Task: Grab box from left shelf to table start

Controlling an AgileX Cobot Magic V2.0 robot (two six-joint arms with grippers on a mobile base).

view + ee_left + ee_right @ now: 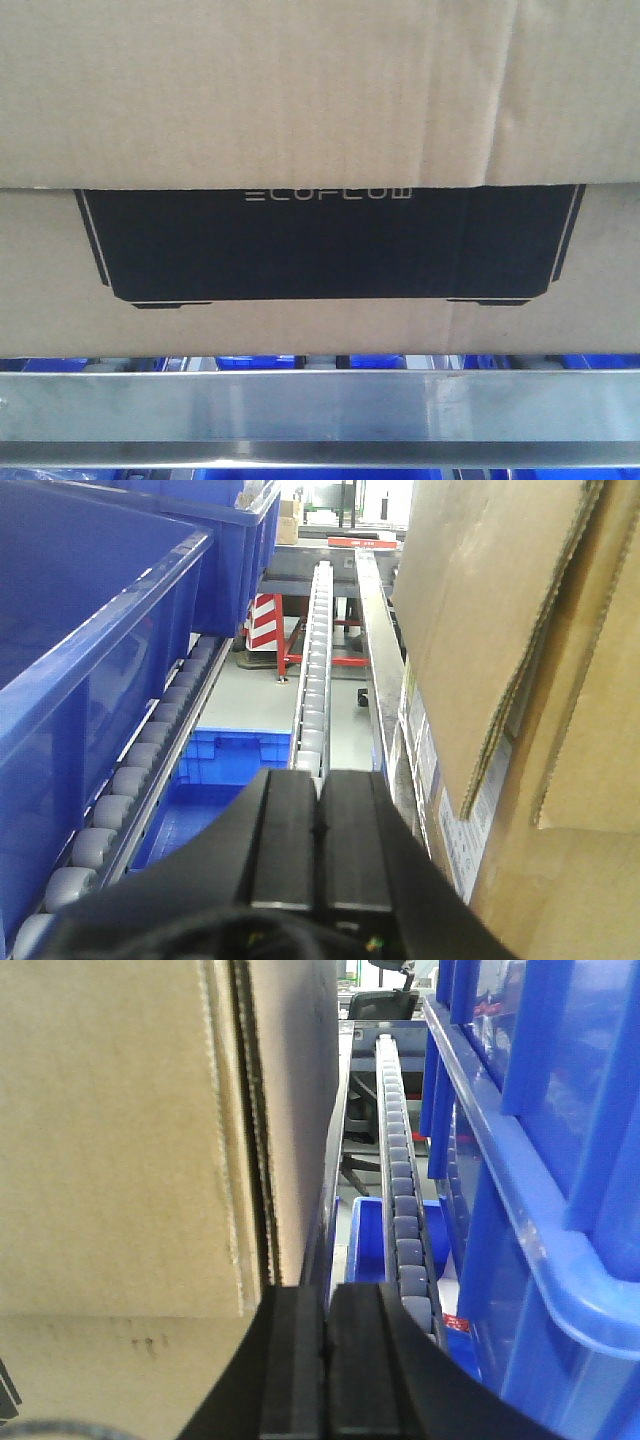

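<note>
A large brown cardboard box [320, 120] with a black ECOFLOW print fills the front view, sitting on the shelf behind a metal rail [320, 405]. In the left wrist view the box's side [500, 650] is at the right, and my left gripper [318, 780] is shut and empty just beside it, over the roller track. In the right wrist view the box's other side [120, 1140] is at the left, and my right gripper [326, 1295] is shut and empty next to its lower corner.
Blue plastic bins stand on both sides: one left of the left gripper [90, 650], one right of the right gripper [540, 1160]. Roller tracks [315, 660] [402, 1190] run along the shelf. A blue bin [215, 780] lies on the level below.
</note>
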